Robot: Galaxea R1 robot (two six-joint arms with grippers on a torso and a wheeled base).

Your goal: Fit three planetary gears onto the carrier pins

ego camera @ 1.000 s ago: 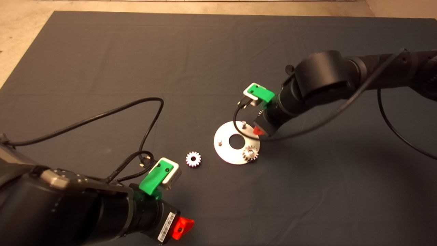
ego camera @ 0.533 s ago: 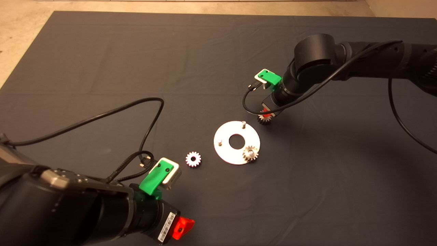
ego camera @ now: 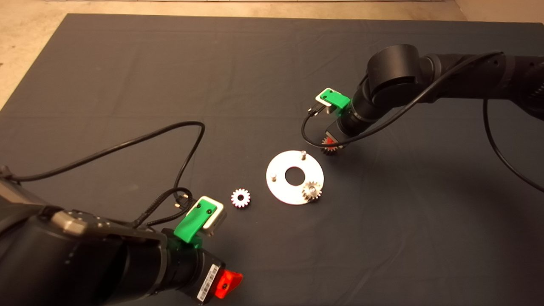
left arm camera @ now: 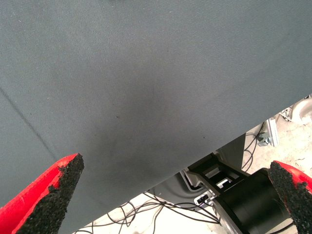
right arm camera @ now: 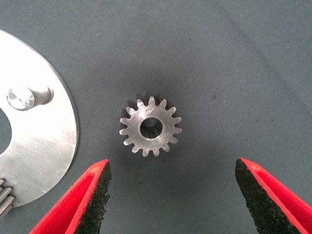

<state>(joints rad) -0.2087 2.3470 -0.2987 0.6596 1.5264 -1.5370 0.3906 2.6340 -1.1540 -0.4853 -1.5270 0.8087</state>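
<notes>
The carrier disc [ego camera: 280, 187] lies mid-mat with two bare carrier pins [ego camera: 303, 154] and one planetary gear [ego camera: 311, 190] seated on the third pin. A bright gear [ego camera: 240, 198] lies on the mat to the left of the disc. A dark gear [ego camera: 330, 148] lies flat on the mat just off the disc's far right edge. My right gripper [ego camera: 330, 142] hovers over this gear. In the right wrist view the gear [right arm camera: 150, 129] lies ahead of the open, empty gripper [right arm camera: 170, 195], beside the disc [right arm camera: 44, 146] and a bare pin [right arm camera: 22, 97]. My left gripper [ego camera: 227, 284] is parked at the lower left, open and empty [left arm camera: 170, 195].
A black cable [ego camera: 140, 140] loops over the mat left of the bright gear. The left wrist view shows the mat's edge [left arm camera: 195, 156] with cables and equipment on the floor beyond it.
My right gripper has moved from the disc's right edge to just beyond it and now hangs over the dark gear, which has come into view. The left arm has not moved.
</notes>
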